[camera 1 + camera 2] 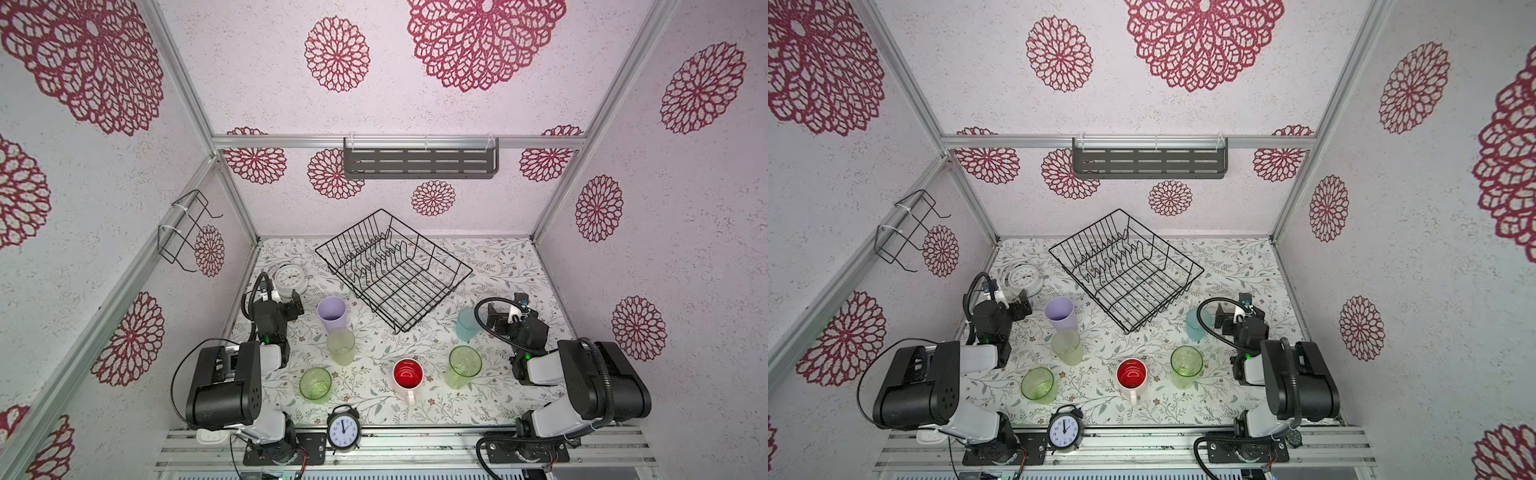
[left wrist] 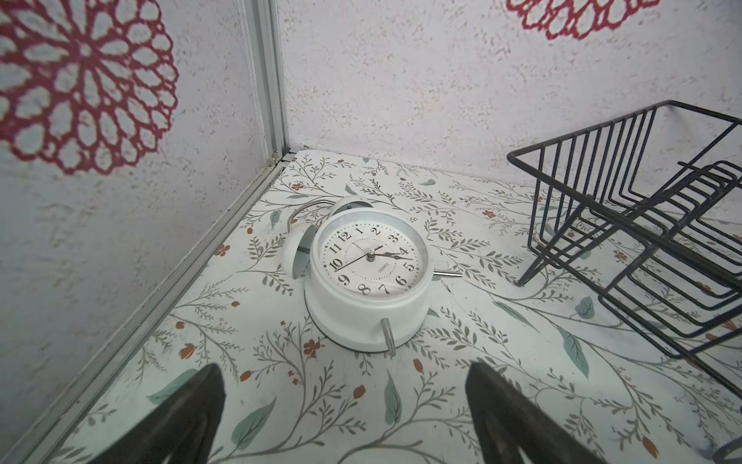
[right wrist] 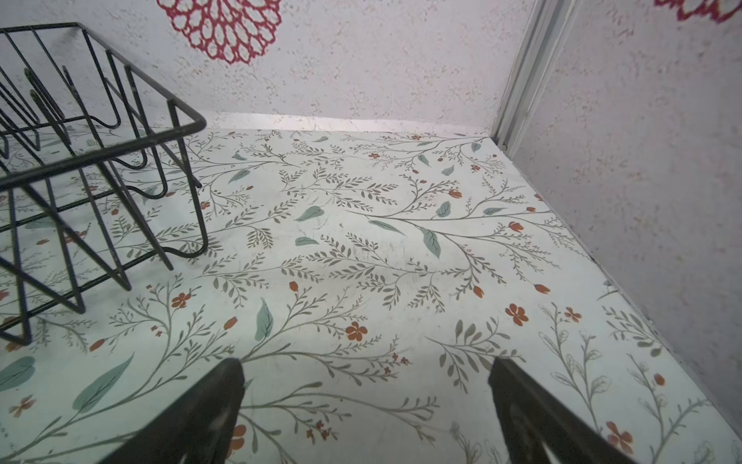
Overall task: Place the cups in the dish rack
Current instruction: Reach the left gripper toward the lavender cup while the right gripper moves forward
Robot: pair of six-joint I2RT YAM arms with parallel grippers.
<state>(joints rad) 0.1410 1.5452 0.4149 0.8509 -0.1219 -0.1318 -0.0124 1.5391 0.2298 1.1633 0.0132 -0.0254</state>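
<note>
Your left gripper (image 2: 345, 373) and right gripper (image 3: 367, 365) both gape, empty. All six cups (image 1: 408, 374) stand outside the black wire dish rack (image 1: 395, 270), on its near side. Grabbing the lilac opaque tumbler (image 1: 331, 313) could topple the pale yellowish translucent tumbler (image 1: 340, 347) crowding it.

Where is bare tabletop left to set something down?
Bare: the far right corner between dish rack and right wall; also the strip between the rack's near corner and the mug. Crowded: left side, where white clock, lilac tumbler and yellowish tumbler cluster.
</note>
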